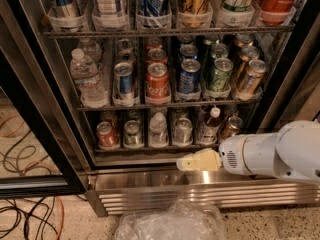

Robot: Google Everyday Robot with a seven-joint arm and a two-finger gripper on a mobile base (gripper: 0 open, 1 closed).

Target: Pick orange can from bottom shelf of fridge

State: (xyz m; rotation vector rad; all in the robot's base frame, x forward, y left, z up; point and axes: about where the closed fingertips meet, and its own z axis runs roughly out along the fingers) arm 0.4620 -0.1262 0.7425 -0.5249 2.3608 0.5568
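Speckled floor (pixel 265 224) lies before the fridge (pixel 60 104), whose black-framed door (pixel 30 184) stands open at the left.

The orange can (pixel 231 126) stands upright at the right-hand end of the bottom shelf (pixel 150 146), at the front of its lane. It is just beside a small white-capped bottle (pixel 210 125) on its left. Further left along the same rack are a silver can (pixel 182 130), a small clear bottle (pixel 158 129), another short can and a short red can (pixel 106 134).

The gripper (pixel 189 162) is cream-coloured and is carried on a white arm (pixel 270 156) that enters from the right. It points left, low in front of the steel sill (pixel 140 179). It sits below the shelf and to the left of the orange can, apart from every drink. Whether it is spread or pressed together cannot be told.

The step in hand is judged to be the approach, as the can is not yet grasped. The next move calls for bringing the gripper to shelf level and shifting it right into the can's lane. It must then reach in without knocking the white-capped bottle or the rack above.

The middle shelf (pixel 160 105) carries full-size cans and a water bottle (pixel 87 79), and taller cans fill the rack above that. A louvred grille (pixel 200 199) runs under the sill. On the floor are a crumpled clear plastic wrapper (pixel 170 224) and, at the left, loose orange and black cables (pixel 30 219).
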